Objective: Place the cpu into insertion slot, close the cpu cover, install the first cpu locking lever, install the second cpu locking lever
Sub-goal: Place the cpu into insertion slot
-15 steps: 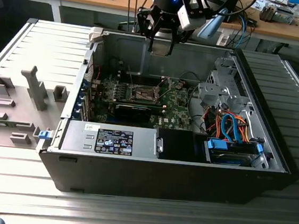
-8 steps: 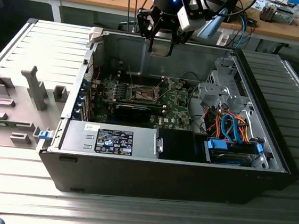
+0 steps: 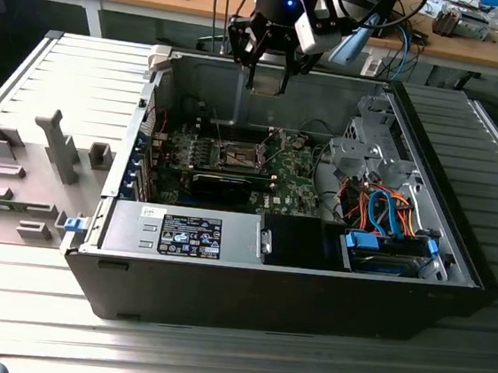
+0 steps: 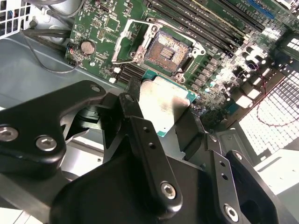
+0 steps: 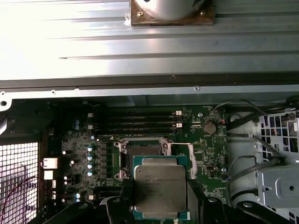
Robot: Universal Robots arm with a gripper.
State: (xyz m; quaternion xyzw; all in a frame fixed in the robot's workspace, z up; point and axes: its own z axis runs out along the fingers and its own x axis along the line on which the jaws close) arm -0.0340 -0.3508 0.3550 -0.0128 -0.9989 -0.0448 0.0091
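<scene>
Slatted metal table [image 3: 213, 361], open computer case [image 3: 220, 295] | your pincer [image 3: 267, 81] clamps the cpu [image 5: 160, 186] by opposite edges, well above the insertion slot [image 4: 167, 50] | likely light, stiff, fragile: edges only.

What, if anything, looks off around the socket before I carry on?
Nothing stands out. The flat square silver-grey cpu chip sits square between the jaws above the green board; the small dark square insertion slot is empty and its thin silver metal cpu cover frame is swung open beside it.
</scene>
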